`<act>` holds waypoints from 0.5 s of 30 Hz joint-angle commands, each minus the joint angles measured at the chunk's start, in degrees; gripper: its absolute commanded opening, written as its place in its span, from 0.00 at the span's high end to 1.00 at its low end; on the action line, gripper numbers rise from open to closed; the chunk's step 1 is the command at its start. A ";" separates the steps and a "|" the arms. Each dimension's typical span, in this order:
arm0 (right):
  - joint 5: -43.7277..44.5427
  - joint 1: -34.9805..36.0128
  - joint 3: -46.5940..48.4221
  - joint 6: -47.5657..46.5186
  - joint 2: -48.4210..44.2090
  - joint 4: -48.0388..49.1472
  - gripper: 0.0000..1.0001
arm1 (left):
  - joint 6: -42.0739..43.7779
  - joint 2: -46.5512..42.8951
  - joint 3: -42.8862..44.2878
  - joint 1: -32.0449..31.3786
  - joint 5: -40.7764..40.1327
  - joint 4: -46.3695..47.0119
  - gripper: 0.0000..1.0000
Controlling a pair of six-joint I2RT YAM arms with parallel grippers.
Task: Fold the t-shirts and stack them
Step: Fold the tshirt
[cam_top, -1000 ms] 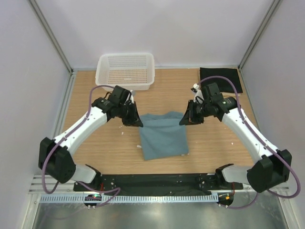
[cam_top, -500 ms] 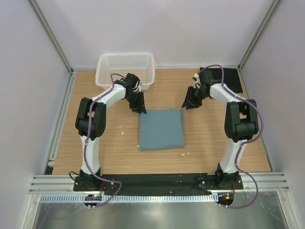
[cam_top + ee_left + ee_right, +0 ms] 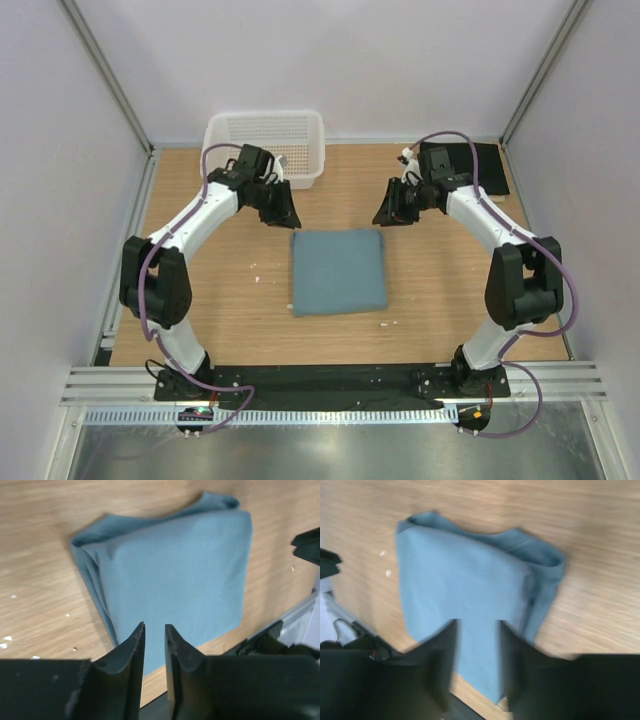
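The dusty teal-blue t-shirt [image 3: 338, 271] lies folded into a neat, near-square pad on the wooden worktop [image 3: 200, 300], about midway between the left and right edges and a little nearer the near edge than the far one. In the wrist views its far edge shows stacked layers, with a curl of fabric at each far corner.

The left gripper [image 3: 284, 214] hangs over bare wood just off the pad's far left corner. In its wrist view the two fingers [image 3: 134, 647] stand only a narrow slit apart and hold nothing. The right gripper [image 3: 387, 212] hangs off the far right corner. Its fingers [image 3: 443, 652] are blurred, but they are set clearly wider apart and are also empty. Neither touches the cloth.

The white mesh basket [image 3: 300, 128] sits against the far edge towards the left corner, with the left arm's wrist just in front of its near rim. The black t-shirt [image 3: 485, 168] lies flat in the far right corner, and the right arm and its purple cable [image 3: 455, 138] cross over its left part. A few white specks [image 3: 256, 268] dot the wood to the left of the teal pad, and another lies by its near right corner. The black base rail [image 3: 330, 378] runs along the near edge.
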 commanded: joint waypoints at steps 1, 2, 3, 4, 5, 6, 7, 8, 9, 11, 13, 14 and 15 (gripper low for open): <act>-8.92 1.47 -7.72 6.83 -4.34 9.51 0.70 | -2.85 -3.17 -8.91 -0.03 11.07 9.38 0.79; -10.77 1.82 -9.05 8.43 -4.26 11.62 0.75 | -5.91 -3.44 -10.69 -0.12 12.24 14.10 0.81; -12.44 2.09 -10.37 10.01 -3.65 16.25 0.77 | -7.42 -3.44 -12.45 -0.30 12.94 16.50 0.83; -13.68 2.35 -12.30 11.86 -3.03 17.95 0.84 | -8.65 -3.35 -13.94 -0.82 12.86 18.61 0.83; -14.91 2.61 -13.19 14.14 -1.54 19.62 0.87 | -11.62 -3.18 -16.31 -1.00 12.95 22.81 0.84; -15.70 2.53 -14.42 15.55 -0.92 24.60 0.90 | -13.13 -2.74 -17.46 -1.09 12.95 25.11 0.86; -16.58 2.53 -17.04 17.65 -0.48 27.69 0.92 | -14.88 -2.65 -19.65 -1.26 12.86 30.44 0.87; -16.85 2.44 -18.20 18.81 0.13 30.51 0.93 | -16.21 -2.56 -20.80 -1.18 12.52 33.37 0.87; -17.46 2.35 -21.08 20.21 1.10 38.80 0.94 | -17.87 -2.04 -21.77 -1.18 12.16 36.01 0.88; -18.52 1.83 -23.99 26.59 2.94 47.81 0.95 | -19.03 -0.64 -23.54 -1.09 12.59 42.58 0.88; -19.40 1.30 -25.94 30.05 7.42 58.28 0.95 | -19.47 2.53 -23.28 -1.09 13.39 45.33 0.90; -19.49 1.12 -26.12 31.46 8.91 60.92 0.95 | -19.47 3.49 -23.28 -1.00 13.30 47.09 0.90; -19.58 0.51 -26.38 33.91 11.63 64.95 0.96 | -19.65 4.20 -23.36 -0.74 13.13 48.15 0.91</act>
